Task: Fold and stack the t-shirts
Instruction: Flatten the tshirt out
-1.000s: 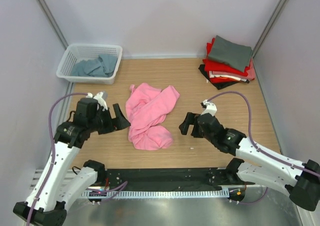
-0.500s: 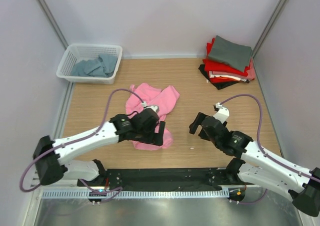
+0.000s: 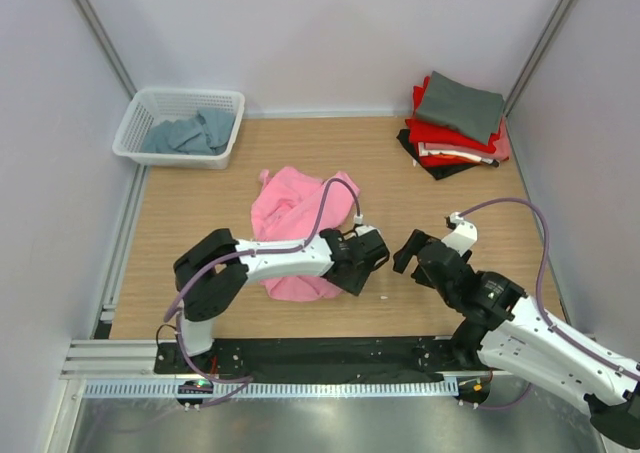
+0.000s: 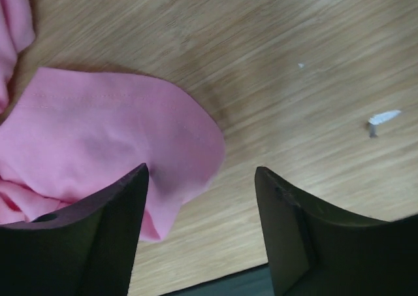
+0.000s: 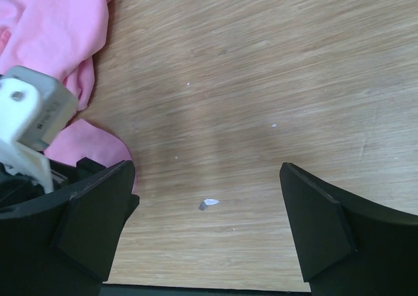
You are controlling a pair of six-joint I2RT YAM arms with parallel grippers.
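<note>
White basket [image 3: 175, 159] w/ grey-blue tee [image 3: 190, 133] back-left, folded stack [image 3: 455, 123] back-right.

You've got one pink t-shirt [image 3: 290, 223], one grey-blue shirt [image 3: 195, 133], one basket [image 3: 178, 159], and perhaps four stacked shirts [image 3: 458, 108]; the layers blur.

Wooden table [image 3: 200, 198] carries pink t-shirt [image 3: 288, 211], folded t-shirts [image 3: 455, 123] and basket [image 3: 175, 158].

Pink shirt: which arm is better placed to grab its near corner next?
Left, probably. The left gripper hangs open over the near corner of the pink shirt, jaws straddling its edge. The right gripper is open too, but over the table beside the shirt.
</note>
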